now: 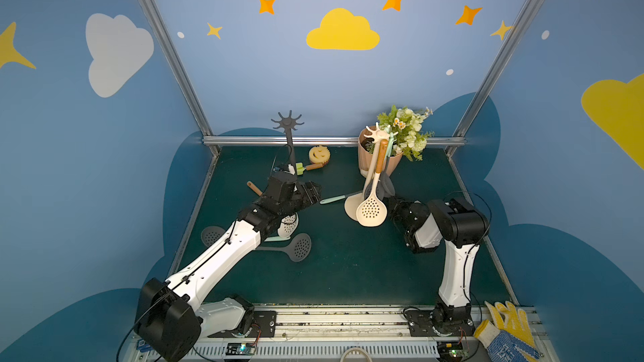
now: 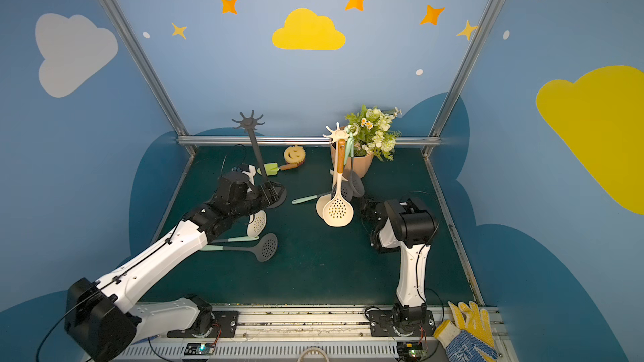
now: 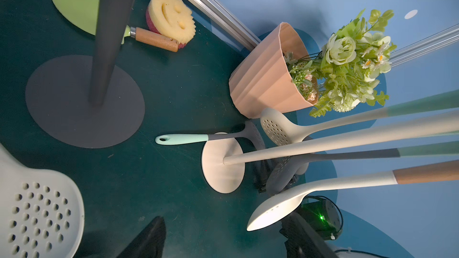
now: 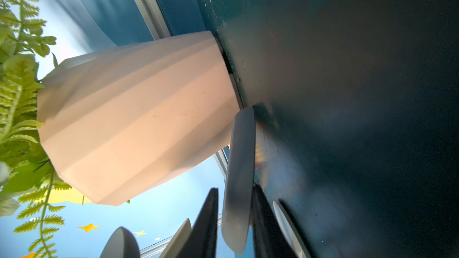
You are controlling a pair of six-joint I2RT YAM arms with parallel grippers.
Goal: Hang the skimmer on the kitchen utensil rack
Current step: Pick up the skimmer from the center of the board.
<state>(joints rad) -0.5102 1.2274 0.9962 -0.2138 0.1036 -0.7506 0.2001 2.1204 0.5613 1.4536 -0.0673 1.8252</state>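
**Right wrist view: grey skimmer [image 4: 239, 145] not hung**

My right claw [image 4: 235, 188] has a finger on each side of the grey skimmer's head, low over the surface [image 4: 347, 95] beside the cream rack [image 3: 221, 172]. It looks nearly shut, but honestly I can't tell if it's pinching. Meanwhile my left claw [image 1: 311, 193] gapes empty by the dark rack [image 1: 288, 121].

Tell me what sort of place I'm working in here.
Probably a staged robot test cell, not a real kitchen: aluminium frame, painted cloud-and-star walls, and a green tabletop strewn with kitchen props.
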